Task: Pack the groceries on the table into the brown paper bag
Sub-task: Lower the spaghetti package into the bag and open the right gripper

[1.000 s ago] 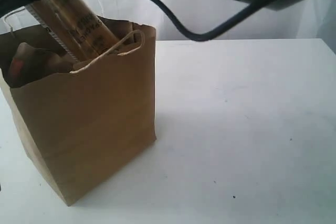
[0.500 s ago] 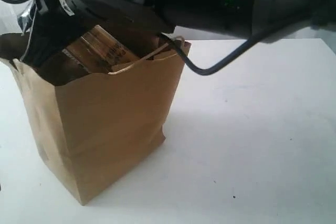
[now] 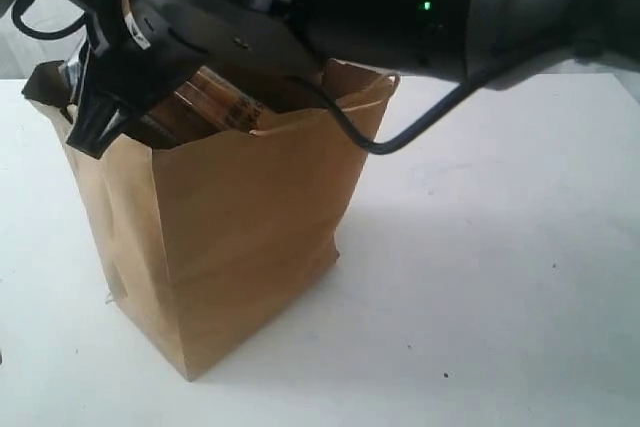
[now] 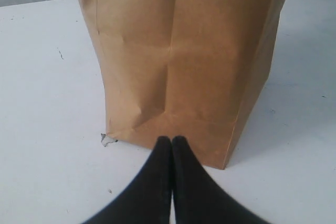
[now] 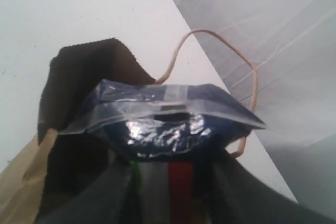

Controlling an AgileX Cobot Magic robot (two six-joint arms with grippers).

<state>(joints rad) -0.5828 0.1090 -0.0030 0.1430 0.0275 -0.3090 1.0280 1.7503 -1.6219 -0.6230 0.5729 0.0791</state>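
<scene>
The left gripper (image 4: 171,141) has its fingers pressed together in the air, away from the brown paper bag (image 4: 184,51). The right gripper (image 5: 176,179) pinches the spaghetti packet (image 5: 163,124) by its blue end above the bag's mouth, at 9 o'clock on the table (image 3: 500,247).

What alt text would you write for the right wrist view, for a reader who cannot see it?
A shiny dark blue packet, held between the robot's fingers, hangs over the open mouth of a brown paper bag. One loop handle curves behind it; the white table lies beyond.
</scene>
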